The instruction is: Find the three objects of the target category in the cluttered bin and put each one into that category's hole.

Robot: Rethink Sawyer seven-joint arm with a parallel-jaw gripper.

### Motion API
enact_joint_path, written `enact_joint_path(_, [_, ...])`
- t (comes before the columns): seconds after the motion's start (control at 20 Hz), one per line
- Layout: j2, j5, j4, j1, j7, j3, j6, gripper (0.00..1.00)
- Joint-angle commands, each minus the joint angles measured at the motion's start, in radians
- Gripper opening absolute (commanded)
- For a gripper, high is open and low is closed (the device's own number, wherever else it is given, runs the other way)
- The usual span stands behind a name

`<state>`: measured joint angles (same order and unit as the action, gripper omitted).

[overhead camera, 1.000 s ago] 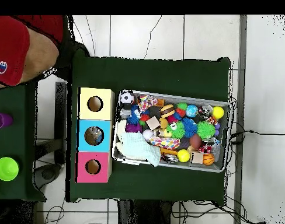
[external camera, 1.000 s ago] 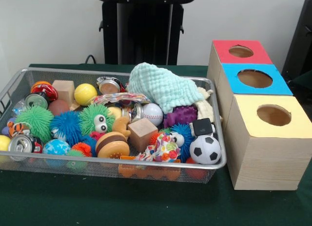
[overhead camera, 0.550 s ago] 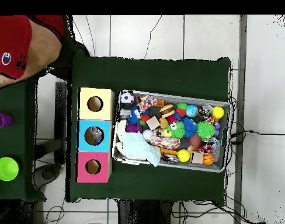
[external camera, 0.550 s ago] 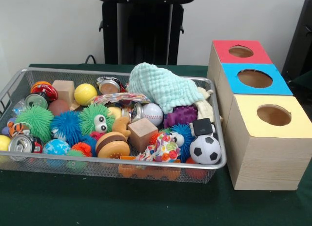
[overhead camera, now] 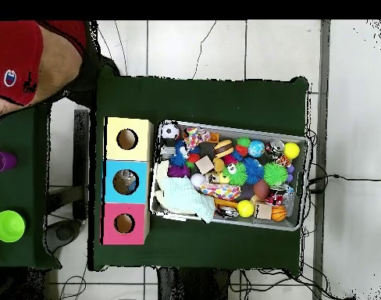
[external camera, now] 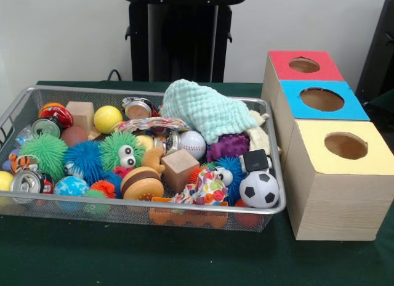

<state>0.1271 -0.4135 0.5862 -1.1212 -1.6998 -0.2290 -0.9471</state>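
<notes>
1. Looking at both views, the robot's hand does not show anywhere, so I cannot tell if it is open or closed, or if it holds a thing.
2. A wire bin (external camera: 278,175) sits on the green desk (external camera: 123,255), packed with toys piled on each other.
3. A mint cloth (external camera: 206,110) lies over the far right part of the bin and hides what is under it.
4. A purple bumpy toy (external camera: 229,145) peeks out just below the cloth.
5. A soccer ball (external camera: 259,190) sits in the near right corner, by the rim.
6. A baseball (external camera: 192,143) is just behind a wooden block (external camera: 179,168).
7. A yellow ball (external camera: 108,119) is near the far rim, beside another wooden cube (external camera: 80,113).
8. A yellow ball at the left end is cut off by the picture's edge.
9. Three boxes stand just right of the bin: red hole (external camera: 304,65), blue hole (external camera: 322,99), yellow hole (external camera: 345,145).
10. Bare green desk shows in front of the bin.
11. From above, a person's red sleeve (overhead camera: 18,66) shows at the top left corner, well apart from the bin.
</notes>
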Motion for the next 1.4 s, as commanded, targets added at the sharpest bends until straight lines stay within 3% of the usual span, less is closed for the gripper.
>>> enact_joint_path(0.05, [-0.139, 0.053, 0.092, 0.059, -0.382, 0.042, 0.008, 1.00])
enact_joint_path(0.4, [-0.121, 0.108, 0.224, 0.127, -0.628, 0.130, 0.105, 1.00])
enact_joint_path(0.75, [-0.128, 0.118, 0.309, 0.178, -0.703, 0.176, 0.228, 1.00])
enact_joint_path(1.0, [-0.159, 0.127, 0.268, 0.160, -0.625, 0.166, 0.227, 1.00])
enact_joint_path(1.25, [-0.240, 0.142, 0.135, 0.115, -0.518, 0.122, 0.198, 1.00])
enact_joint_path(1.35, [-0.241, 0.130, 0.125, 0.102, -0.466, 0.114, 0.220, 1.00])
enact_joint_path(1.4, [-0.230, 0.108, 0.134, 0.090, -0.397, 0.105, 0.248, 1.00])
